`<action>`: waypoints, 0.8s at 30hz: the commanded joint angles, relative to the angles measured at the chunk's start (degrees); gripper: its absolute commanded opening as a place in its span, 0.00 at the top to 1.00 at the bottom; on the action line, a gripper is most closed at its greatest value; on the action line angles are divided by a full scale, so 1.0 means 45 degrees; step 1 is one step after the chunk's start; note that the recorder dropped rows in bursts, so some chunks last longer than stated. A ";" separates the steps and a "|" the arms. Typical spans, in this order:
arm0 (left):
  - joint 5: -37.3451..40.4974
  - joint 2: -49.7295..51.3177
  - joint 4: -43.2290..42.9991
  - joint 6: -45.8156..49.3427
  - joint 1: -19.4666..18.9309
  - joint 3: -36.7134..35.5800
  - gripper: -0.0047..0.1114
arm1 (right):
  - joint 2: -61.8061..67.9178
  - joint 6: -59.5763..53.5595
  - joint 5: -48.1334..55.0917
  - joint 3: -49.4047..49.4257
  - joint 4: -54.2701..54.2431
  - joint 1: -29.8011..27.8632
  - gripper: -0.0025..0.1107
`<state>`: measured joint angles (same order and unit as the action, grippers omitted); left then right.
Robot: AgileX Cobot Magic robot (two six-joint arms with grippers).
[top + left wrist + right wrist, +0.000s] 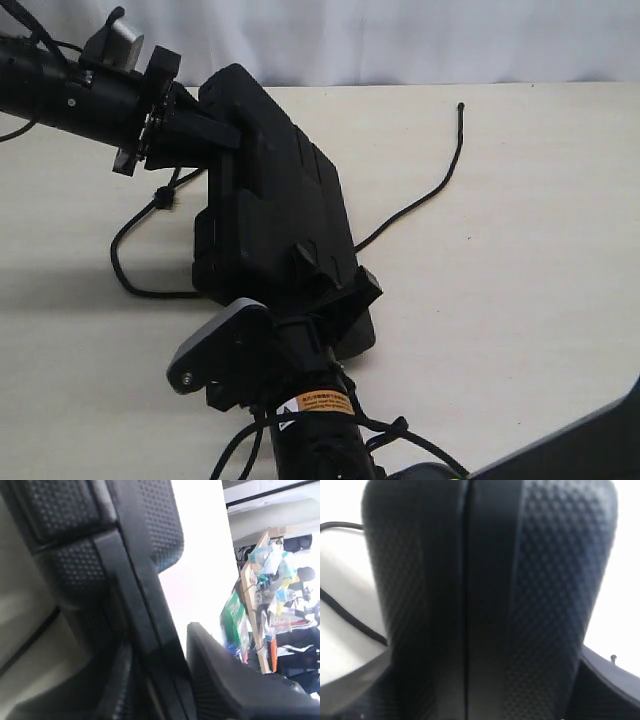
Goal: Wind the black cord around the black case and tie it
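Observation:
The black case (275, 205) stands tilted off the table, one end up at the far left and the other low and near. My left gripper (222, 135) is shut on its raised end, and the case edge (125, 605) runs between the fingers (225, 680). My right gripper (335, 275) is shut on the near end, where the case (490, 580) fills the space between the jaws. The black cord (420, 200) lies on the table and passes under the case. Its knotted loop (162, 197) is on the left and its tip (460, 105) at the far right. A stretch of the cord (350, 620) shows beside the case.
The pale table (520, 280) stretches to the right of the case. A slack loop of the cord (125, 265) lies left of the case. A dark object's corner (590, 445) is at the near right. Cluttered shelves (270, 595) stand beyond the table.

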<state>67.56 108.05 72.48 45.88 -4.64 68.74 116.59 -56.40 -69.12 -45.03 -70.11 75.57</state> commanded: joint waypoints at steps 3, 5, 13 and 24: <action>0.0295 -0.0251 0.0342 0.2201 0.0010 0.0148 0.92 | -0.0010 0.0563 -0.0187 -0.0051 -0.0318 -0.0067 0.93; 0.0535 -0.0251 0.0372 0.3012 0.0010 0.0148 0.76 | -0.0010 0.0780 -0.0187 -0.0051 -0.0318 -0.0067 0.93; -0.0191 -0.0276 -0.0707 0.4901 -0.0170 0.0334 0.52 | -0.0038 0.1902 -0.0187 -0.0051 -0.0500 -0.0067 0.93; -0.2239 -0.0875 -0.9868 0.4043 0.0536 0.1392 0.52 | -0.0774 0.2641 -0.0187 -0.0051 -0.0889 -0.0214 0.93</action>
<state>62.38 104.26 38.75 66.99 -5.02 75.99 114.10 -45.61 -69.43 -45.03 -74.87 74.96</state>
